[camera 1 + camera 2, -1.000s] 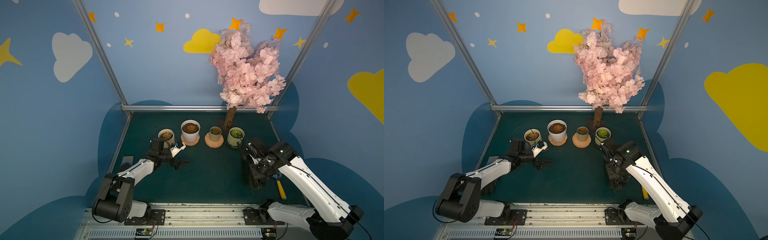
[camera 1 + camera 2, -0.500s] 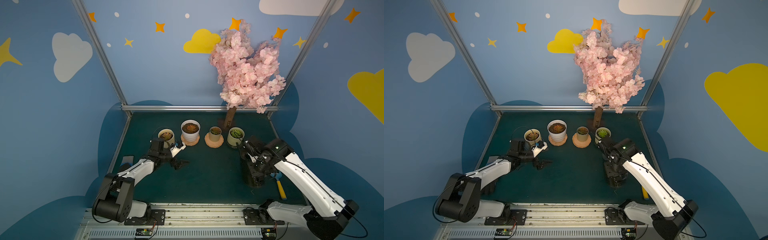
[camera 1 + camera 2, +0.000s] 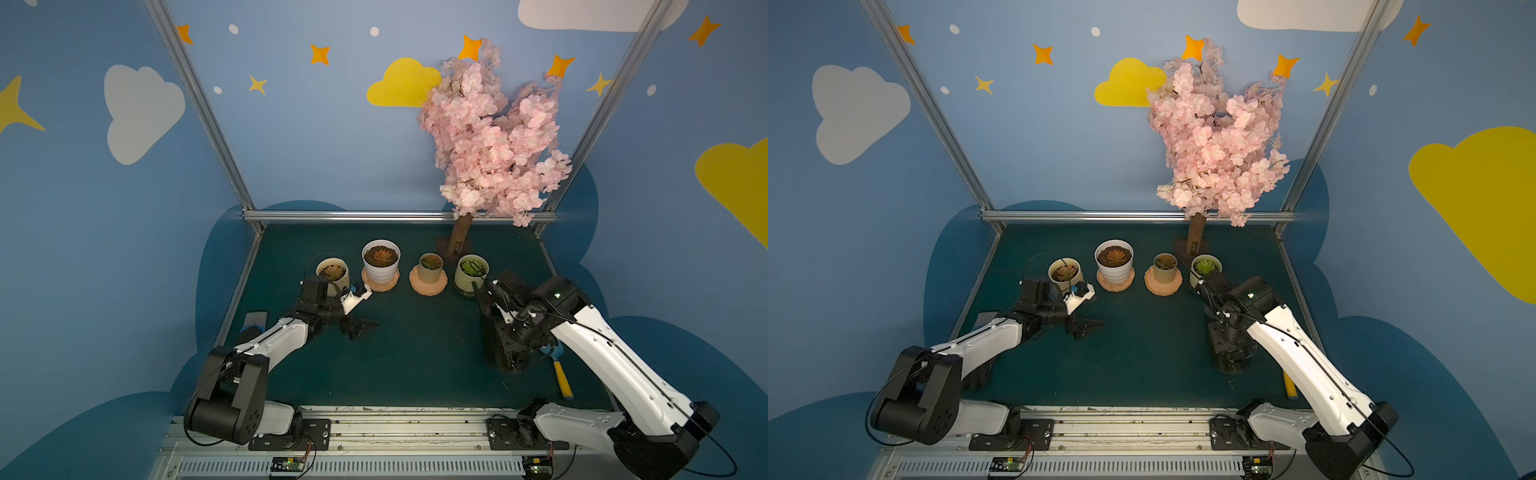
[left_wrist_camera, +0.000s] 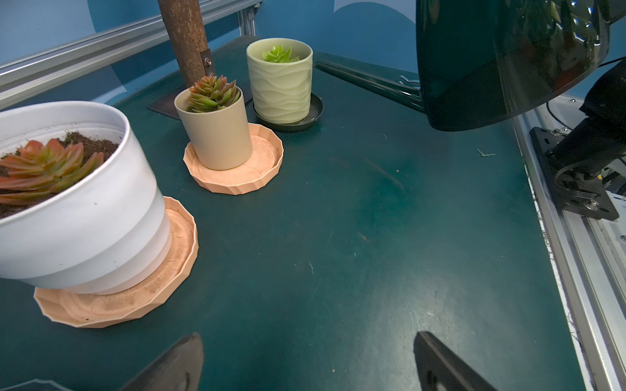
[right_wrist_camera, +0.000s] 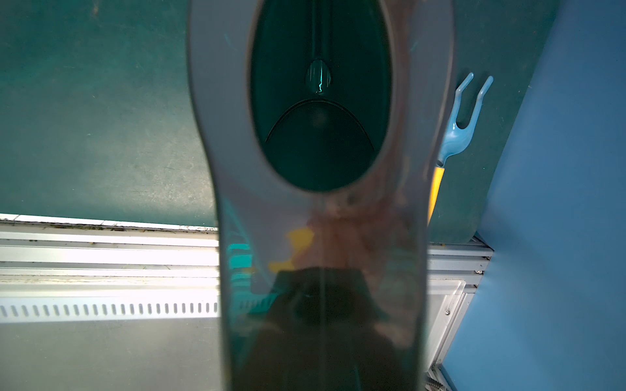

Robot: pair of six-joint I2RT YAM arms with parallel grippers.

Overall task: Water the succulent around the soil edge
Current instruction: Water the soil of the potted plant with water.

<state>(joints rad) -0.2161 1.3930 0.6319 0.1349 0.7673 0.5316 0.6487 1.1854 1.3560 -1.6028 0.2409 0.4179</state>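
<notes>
In both top views: dark green plastic watering can (image 3: 492, 349), handle clenched in right gripper (image 3: 519, 336); spout tip just beside pale-green wavy pot (image 3: 465, 282) of green succulent (image 3: 471, 266), two o'clock on teal mat (image 3: 415, 357). Left wrist: left gripper (image 4: 305, 369) released. Right wrist: can mouth. Step judged: watering; spout tilted at pot rim.

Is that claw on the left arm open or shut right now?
Open. On the left gripper, both fingers stand far apart, nothing between them.
</notes>
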